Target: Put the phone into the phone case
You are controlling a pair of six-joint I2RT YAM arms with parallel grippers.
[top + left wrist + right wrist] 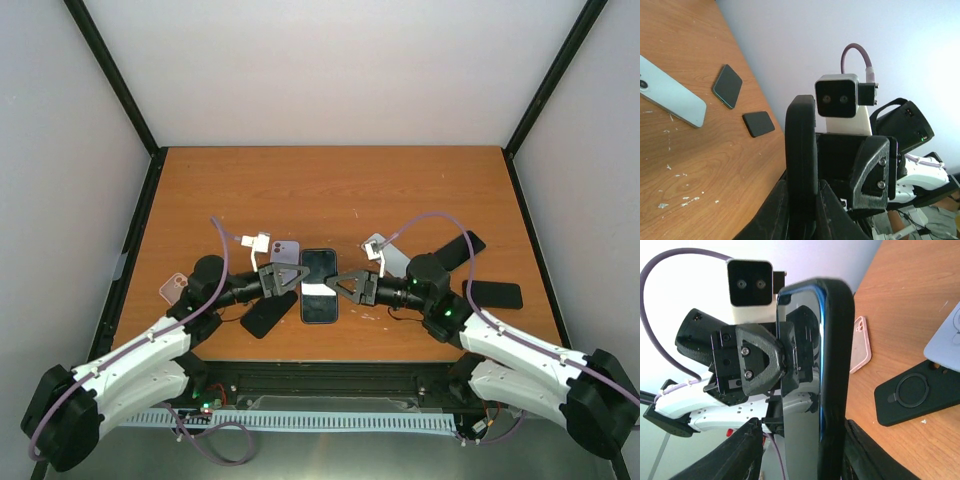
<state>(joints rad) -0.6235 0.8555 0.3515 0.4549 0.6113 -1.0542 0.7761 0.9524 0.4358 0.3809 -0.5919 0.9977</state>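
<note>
A dark phone [320, 285] is held between my two grippers above mid table. In the right wrist view it shows edge-on [800, 390], glossy screen and blue rim seated in a black phone case [837, 365]. My left gripper [296, 279] is shut on the phone's left edge; in the left wrist view both fingers press the black case edge [801, 145]. My right gripper [336, 283] straddles the right edge, open: one finger [862, 455] touches the case back, while the other finger [742, 452] stands off the screen.
A lavender phone [288, 250] and a pale phone [388, 256] lie behind the grippers. Black cases [497, 294] [461, 250] lie to the right, a black ring case [268, 313] and a pinkish clear case [175, 288] to the left.
</note>
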